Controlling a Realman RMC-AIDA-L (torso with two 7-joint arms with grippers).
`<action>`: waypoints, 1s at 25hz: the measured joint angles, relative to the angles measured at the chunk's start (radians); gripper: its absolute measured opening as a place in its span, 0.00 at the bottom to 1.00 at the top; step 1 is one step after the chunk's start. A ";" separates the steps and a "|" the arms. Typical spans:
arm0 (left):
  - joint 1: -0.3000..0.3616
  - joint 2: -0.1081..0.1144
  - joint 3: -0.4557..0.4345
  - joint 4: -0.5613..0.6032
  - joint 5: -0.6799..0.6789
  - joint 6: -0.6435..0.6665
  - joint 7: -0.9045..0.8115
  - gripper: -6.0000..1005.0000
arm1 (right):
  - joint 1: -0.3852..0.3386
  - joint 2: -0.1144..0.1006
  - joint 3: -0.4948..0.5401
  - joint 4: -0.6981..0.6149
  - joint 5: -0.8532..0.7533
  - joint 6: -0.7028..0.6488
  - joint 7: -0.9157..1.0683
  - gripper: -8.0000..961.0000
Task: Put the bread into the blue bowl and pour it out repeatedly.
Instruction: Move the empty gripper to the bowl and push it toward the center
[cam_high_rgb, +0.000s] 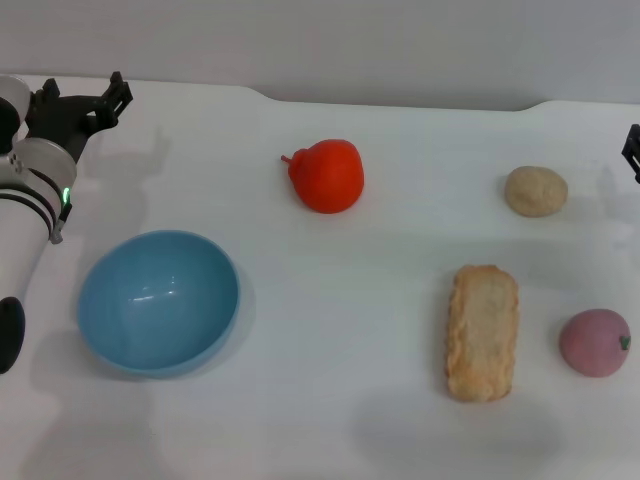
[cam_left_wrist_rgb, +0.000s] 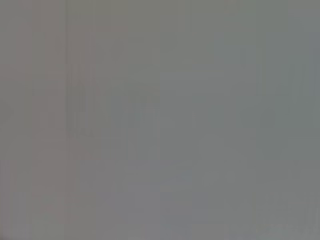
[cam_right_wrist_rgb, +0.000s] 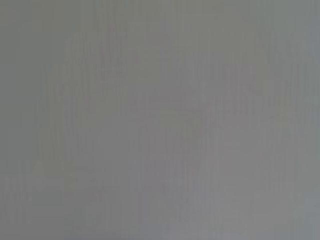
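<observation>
I see the bread (cam_high_rgb: 483, 332) lying flat on the white table (cam_high_rgb: 340, 420), well right of the blue bowl (cam_high_rgb: 158, 300); no legible writing anywhere. Left gripper (cam_high_rgb: 105, 100) hangs at the far-left edge, holding nothing. Of the right gripper (cam_high_rgb: 632, 150) only a sliver shows at the right edge, and I cannot tell its state.

A wide bare strip of counter (cam_high_rgb: 340, 300) runs down the middle of the frame, between the blue bowl (cam_high_rgb: 158, 300) at lower left and the bread (cam_high_rgb: 483, 332) at lower right. Flanking the bread: a pink fruit (cam_high_rgb: 594, 342) close on its right, a beige ball (cam_high_rgb: 535, 190) above. A red fruit (cam_high_rgb: 327, 175) stands at upper centre.
</observation>
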 joint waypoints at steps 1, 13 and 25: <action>0.000 0.000 -0.011 0.000 0.000 -0.003 0.000 0.87 | 0.001 0.000 0.000 0.000 0.000 0.000 0.000 0.72; 0.000 0.000 -0.057 0.001 0.002 -0.011 0.004 0.87 | 0.008 0.000 0.000 -0.005 0.000 0.000 0.000 0.72; -0.091 0.027 -0.020 0.050 0.102 -0.089 -0.124 0.87 | 0.020 -0.002 0.001 -0.011 0.000 0.000 0.000 0.72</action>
